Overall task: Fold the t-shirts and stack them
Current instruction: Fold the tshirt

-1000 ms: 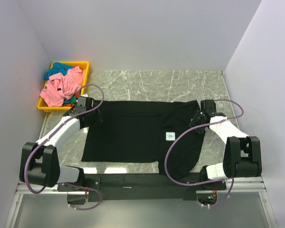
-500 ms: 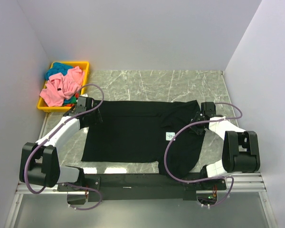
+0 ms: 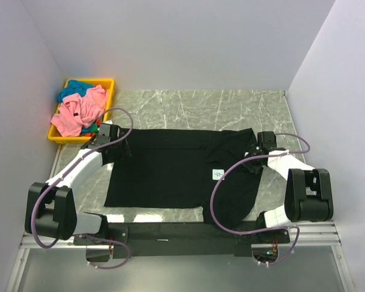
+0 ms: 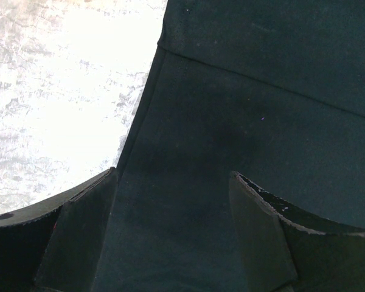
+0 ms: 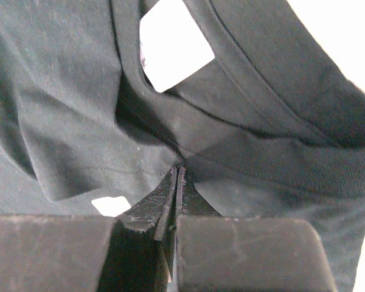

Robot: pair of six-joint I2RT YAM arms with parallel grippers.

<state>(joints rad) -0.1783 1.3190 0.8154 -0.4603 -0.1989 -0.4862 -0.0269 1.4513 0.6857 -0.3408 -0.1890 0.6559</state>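
We find the black t-shirt (image 3: 164,173) spread on the bench (image 3: 188,106), approx. centre, its right side rumpled, white tag (image 3: 218,173) facing up. The right fingers (image 5: 169,198) are closed, pinching a fabric fold by the collar. The left fingers (image 4: 85,234) stand wide apart above the shirt's left edge, w/ bench showing beside it. The pink t-shirt (image 3: 79,112) & teal t-shirt (image 3: 76,87) lie heaped in the yellow bin (image 3: 107,91), far-left corner.
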